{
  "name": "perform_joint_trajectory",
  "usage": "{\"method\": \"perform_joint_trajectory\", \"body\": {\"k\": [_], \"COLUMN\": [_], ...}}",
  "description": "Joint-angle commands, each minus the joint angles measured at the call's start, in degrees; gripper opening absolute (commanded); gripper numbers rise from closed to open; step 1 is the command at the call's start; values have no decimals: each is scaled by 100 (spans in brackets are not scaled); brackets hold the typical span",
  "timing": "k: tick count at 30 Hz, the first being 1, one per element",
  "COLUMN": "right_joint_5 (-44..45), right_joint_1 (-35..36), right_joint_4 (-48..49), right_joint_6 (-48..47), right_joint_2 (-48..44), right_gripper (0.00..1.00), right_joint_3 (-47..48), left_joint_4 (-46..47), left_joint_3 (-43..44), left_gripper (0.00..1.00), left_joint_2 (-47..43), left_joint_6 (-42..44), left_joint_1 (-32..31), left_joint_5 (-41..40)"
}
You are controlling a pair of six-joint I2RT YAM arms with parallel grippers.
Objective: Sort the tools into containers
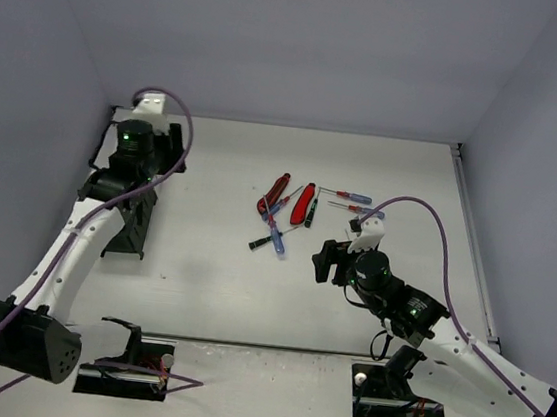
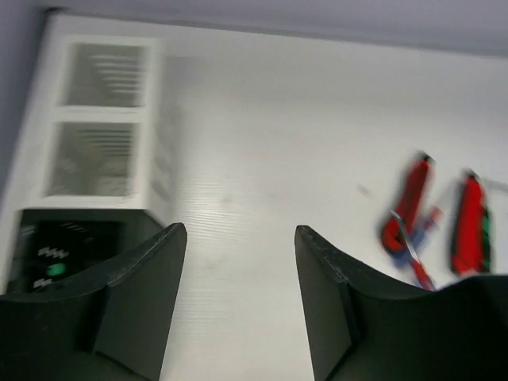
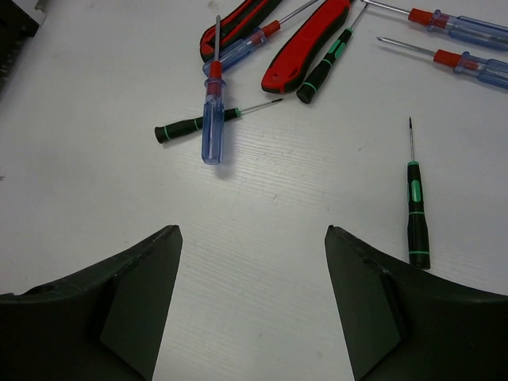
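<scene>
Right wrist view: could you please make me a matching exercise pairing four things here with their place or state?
Things:
1. nearest blue screwdriver
2. lone green-black screwdriver
3. right gripper
4. red tool

Places or states:
A. open, holding nothing
B. at the top, beside a black-green handle
C. lies across a thin black-green screwdriver
D. lies alone, apart from the other tools

Pairs: 1-C, 2-D, 3-A, 4-B.
</scene>
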Motion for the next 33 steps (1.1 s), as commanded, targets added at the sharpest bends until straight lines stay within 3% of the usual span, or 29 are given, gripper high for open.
{"method": "perform_joint_trajectory", "body": {"k": [1,8,16,33], "right_joint_5": [35,-12,-57,18], "right_joint_1": [27,27,27,27], "right_joint_4": [204,148,88,-285], "right_joint_6": [-40,-11,81,119], "right_joint_2": [-15,-28,-153,-325], "right_gripper": [70,70,70,70], "right_joint_3": [47,47,20,78], "left_joint_4": [-863,-1554,-1917,-2251], "left_joint_3": [561,1227,1975,2803], "left_gripper": [53,53,53,48], "left_joint_2": [450,2126,3469,4898], "left_joint_6": [636,1068,1257,1472], "left_joint_1": [-900,-2248,-2835,-2993], "left_joint_5": [593,435,744,283]}}
